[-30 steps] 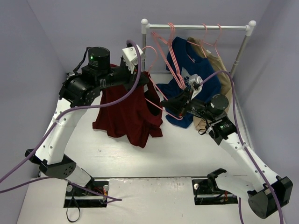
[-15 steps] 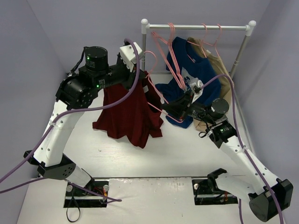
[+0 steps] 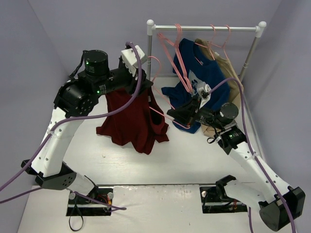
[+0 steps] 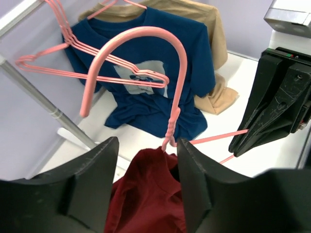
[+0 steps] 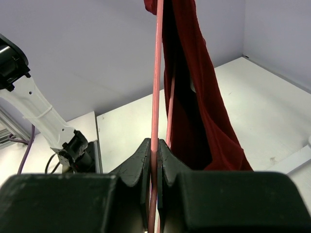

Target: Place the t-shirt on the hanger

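Maroon floppy cloth t-shirt (image 3: 131,121) seems half-threaded on the thin pink wire hanger (image 5: 156,73) clamped by the right pincer (image 5: 154,143); the left pincer (image 4: 146,145) is opening.

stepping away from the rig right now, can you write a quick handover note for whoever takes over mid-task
The left gripper is opening around the bunched collar of the dark red cloth t-shirt.
The right gripper is shut on a side wire of the thin pink wire hanger, out beside the shirt.
Done: the hanger's hook pokes up out of the collar at the left gripper.
Left: the hanger end in the right gripper looks to be outside the cloth. It probably needs working into the shoulder before the right gripper lets go.
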Tool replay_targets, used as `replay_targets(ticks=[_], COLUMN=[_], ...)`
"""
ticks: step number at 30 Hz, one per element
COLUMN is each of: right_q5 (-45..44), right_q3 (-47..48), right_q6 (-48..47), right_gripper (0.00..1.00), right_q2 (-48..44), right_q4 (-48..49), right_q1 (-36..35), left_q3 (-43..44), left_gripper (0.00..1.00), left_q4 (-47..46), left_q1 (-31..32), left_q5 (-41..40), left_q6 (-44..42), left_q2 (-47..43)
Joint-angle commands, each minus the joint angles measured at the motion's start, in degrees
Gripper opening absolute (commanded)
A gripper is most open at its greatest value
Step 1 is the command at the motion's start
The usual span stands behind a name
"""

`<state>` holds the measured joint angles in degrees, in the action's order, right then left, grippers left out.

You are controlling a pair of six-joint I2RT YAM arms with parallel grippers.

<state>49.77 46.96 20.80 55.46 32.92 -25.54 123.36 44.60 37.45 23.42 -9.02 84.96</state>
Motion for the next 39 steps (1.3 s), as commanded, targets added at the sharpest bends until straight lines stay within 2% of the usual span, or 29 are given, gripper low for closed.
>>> replay_targets(ticks=[1, 5, 11, 16, 21, 31, 33, 36, 38, 39], right_q5=[1.68, 2.32, 3.86, 5.51, 6.87, 9.29, 9.56, 9.71, 9.79, 9.52], right_q3=[0.44, 0.23, 0.67, 1.02, 1.11, 2.95, 3.05, 3.08, 3.16, 3.42], right_q6=[-1.14, -1.2, -1.2, -1.29, -1.28, -1.9, -2.08, -2.34, -2.35, -2.44], right_gripper=[0.0, 0.0, 0.0, 0.0, 0.0, 0.0, 0.0, 0.0, 0.0, 0.0], right_q2=[-1.18, -0.87, -0.04, 0.79, 1.3, 2.36, 2.63, 2.91, 3.35, 3.53], right_q4=[8.21, 8.21, 8.21, 8.04, 7.59, 6.72, 6.54, 6.16, 6.0, 5.8], right_q1=[-0.12, -0.12, -0.12, -0.12, -0.12, -0.12, -0.12, -0.04, -0.04, -0.04], left_q3=[-1.36, -3.09, -3.74, -2.34, -3.78, -8.12, -8.66, -8.91, -9.05, -9.3], left_gripper=[0.48, 0.48, 0.51, 0.55, 0.58, 0.56, 0.54, 0.36, 0.22, 0.08], left_q4=[-3.79, -1.79, 1.21, 6.11, 6.24, 8.49, 8.49, 8.4, 8.49, 8.49], left_q1=[-0.53, -4.09, -12.47, -13.11, -13.19, -14.41, -15.13, -16.3, -16.37, -16.46], left_q5=[-1.68, 0.19, 11.11, 17.6, 21.81, 25.87, 27.33, 29.49, 30.32, 30.65], left_q6=[-2.4, -3.44, -4.87, -8.65, -10.55, -14.53, -14.63, -14.73, -15.18, -15.46], left_q2=[-5.61, -6.96, -6.03, -2.08, -0.74, -0.23, -0.32, -0.41, -0.53, -0.89])
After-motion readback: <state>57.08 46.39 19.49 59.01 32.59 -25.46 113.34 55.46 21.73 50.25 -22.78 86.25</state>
